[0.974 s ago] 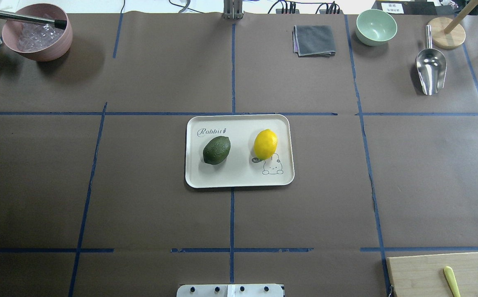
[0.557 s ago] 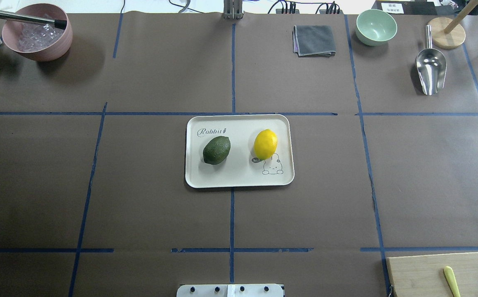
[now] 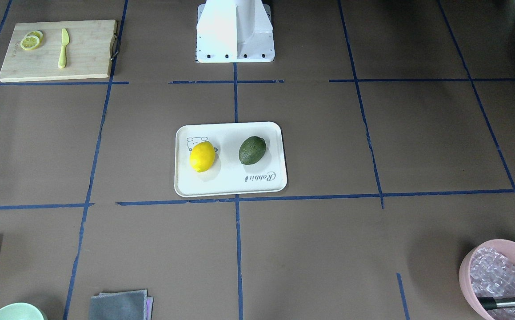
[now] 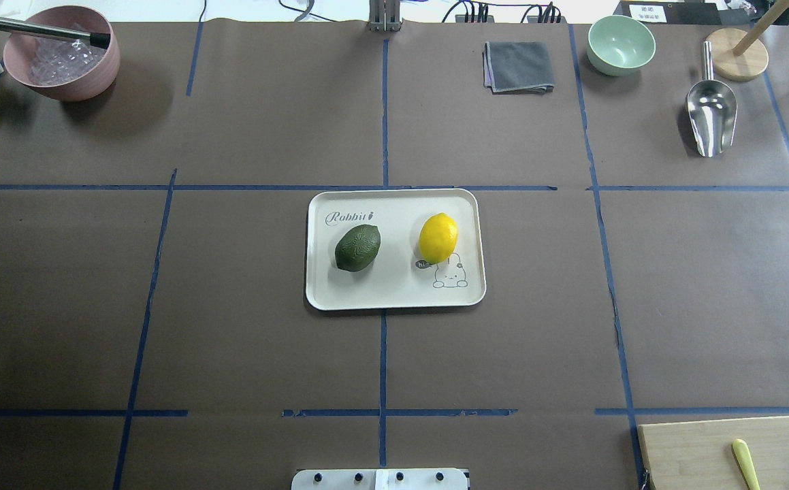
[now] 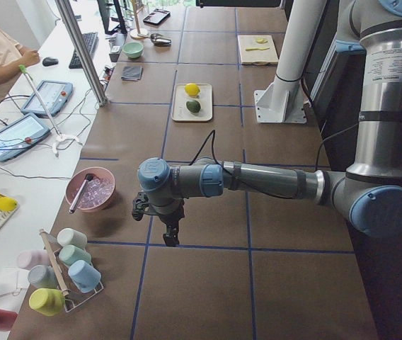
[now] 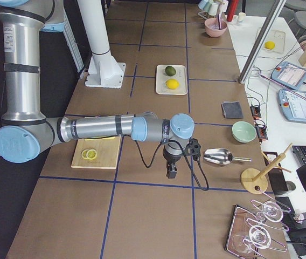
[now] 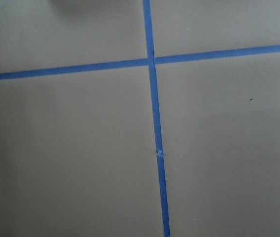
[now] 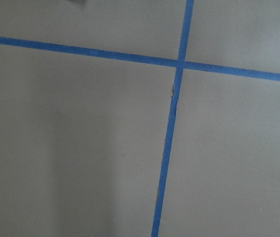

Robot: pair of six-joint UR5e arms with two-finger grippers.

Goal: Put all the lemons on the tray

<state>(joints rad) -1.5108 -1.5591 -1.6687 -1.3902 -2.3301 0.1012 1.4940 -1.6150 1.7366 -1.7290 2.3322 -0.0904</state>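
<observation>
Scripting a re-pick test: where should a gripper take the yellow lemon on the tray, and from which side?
Likely from above, closing across the fat middle of the yellow lemon. It lies on its side, pointed ends roughly toward and away from the robot. The green lemon and tray rim leave gaps either side.

- The tray (image 4: 394,294) lies flat with a low rim. Bare brown table borders all four of its sides, giving a gripper room to come in from any of them.
- On the tray, the green lemon (image 4: 357,248) and the yellow lemon (image 4: 438,238) lie apart, with a strip of bare tray between them.
- Far beyond the tray to the right stand a grey cloth (image 4: 518,66), a green bowl (image 4: 621,44), a metal scoop (image 4: 711,112) and a wooden stand (image 4: 736,54).
- Far beyond the tray to the left sits a pink bowl (image 4: 88,85) with a dark rod (image 4: 47,30) across its rim.
- Nearer than the tray, to the right, a cutting board (image 4: 694,449) fills the table corner.
- Straight nearer than the tray, the base plate (image 4: 380,478) sits at the table edge.
</observation>
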